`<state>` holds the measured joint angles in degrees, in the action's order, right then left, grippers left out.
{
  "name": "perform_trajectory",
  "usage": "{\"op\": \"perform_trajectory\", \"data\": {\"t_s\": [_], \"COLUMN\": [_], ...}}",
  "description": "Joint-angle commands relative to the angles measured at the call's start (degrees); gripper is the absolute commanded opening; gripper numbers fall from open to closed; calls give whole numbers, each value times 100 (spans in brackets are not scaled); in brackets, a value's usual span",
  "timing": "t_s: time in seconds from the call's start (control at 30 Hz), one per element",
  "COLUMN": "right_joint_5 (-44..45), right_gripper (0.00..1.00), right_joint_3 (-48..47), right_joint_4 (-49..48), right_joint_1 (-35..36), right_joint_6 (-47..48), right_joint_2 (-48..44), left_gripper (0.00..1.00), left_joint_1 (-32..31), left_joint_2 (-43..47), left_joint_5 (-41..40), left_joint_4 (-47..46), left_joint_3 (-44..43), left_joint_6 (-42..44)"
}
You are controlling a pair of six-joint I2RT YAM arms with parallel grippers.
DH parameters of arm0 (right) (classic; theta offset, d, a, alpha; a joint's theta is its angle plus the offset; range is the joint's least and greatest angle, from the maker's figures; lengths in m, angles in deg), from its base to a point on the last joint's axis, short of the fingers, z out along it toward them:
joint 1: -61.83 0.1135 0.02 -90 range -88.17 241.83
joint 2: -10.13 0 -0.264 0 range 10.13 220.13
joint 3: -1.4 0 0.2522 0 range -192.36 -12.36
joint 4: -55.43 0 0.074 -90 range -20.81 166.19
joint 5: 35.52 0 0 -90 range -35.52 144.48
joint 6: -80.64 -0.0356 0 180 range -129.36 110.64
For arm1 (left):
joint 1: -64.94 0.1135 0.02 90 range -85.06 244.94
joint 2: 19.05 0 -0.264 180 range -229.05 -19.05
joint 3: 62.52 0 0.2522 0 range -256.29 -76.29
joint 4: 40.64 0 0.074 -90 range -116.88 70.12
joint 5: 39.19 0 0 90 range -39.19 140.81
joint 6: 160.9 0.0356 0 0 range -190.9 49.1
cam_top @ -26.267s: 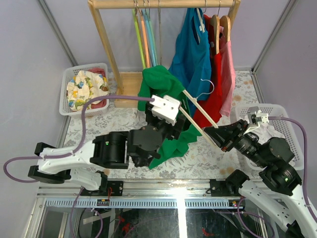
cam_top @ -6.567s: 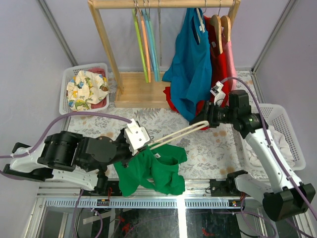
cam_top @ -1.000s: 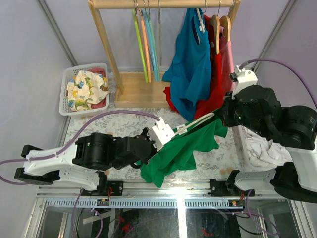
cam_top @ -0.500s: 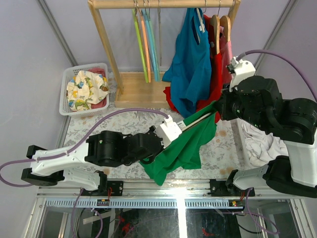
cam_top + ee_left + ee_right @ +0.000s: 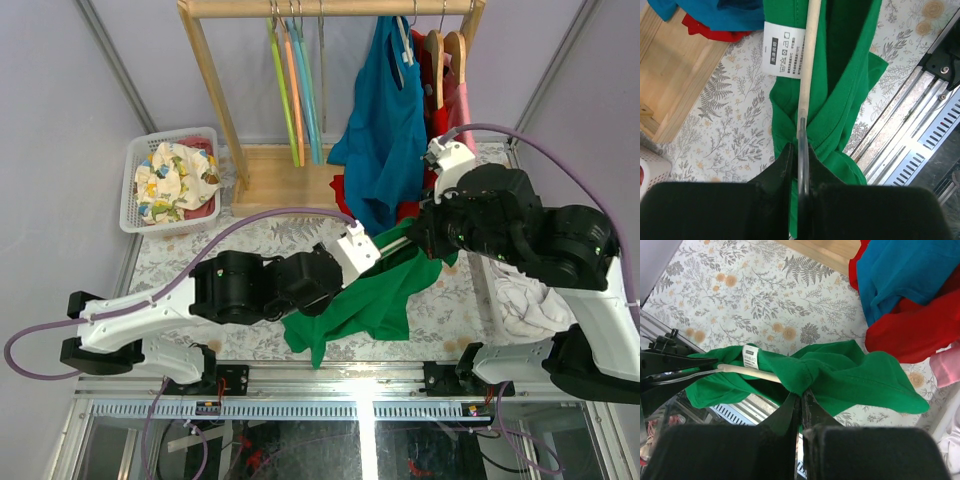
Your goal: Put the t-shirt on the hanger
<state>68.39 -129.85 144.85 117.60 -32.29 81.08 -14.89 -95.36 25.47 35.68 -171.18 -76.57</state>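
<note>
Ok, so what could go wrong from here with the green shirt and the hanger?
1. The left gripper pinches only the thin wire end of the hanger, so the hanger could twist or slip.
2. The right gripper holds a bunched fold of the t-shirt. Pulling may drag it along the hanger rather than spread it.
3. The blue garment and red garment are close by and could snag.

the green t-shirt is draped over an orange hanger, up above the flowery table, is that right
Not quite. The hanger running through the green t-shirt is pale beige, not orange; the left wrist view shows its light rod beside the white care label. The rest holds: the shirt is draped over it, up above the flowery table.
</note>
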Motion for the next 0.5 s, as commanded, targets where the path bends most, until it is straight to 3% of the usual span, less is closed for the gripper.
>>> {"op": "perform_trajectory", "data": {"t_s": [0.0, 0.23, 0.47], "right_joint_5": [-589, -1432, -2107], "right_gripper": [0, 0, 0], "right_joint_3": [209, 943, 961], "right_joint_4": [-707, -1452, -1813], "right_joint_1": [11, 30, 29], "right_joint_6": [269, 213, 217], "right_joint_2": [-166, -223, -238], "left_gripper": [0, 0, 0], "left_joint_1": [82, 113, 212], "left_joint_2": [-144, -317, -367], "left_joint_5": [2, -24, -95], "left_joint_4": [-36, -95, -223], "left_joint_3": [-420, -686, -965], "left_joint_6": [168, 254, 416]}}
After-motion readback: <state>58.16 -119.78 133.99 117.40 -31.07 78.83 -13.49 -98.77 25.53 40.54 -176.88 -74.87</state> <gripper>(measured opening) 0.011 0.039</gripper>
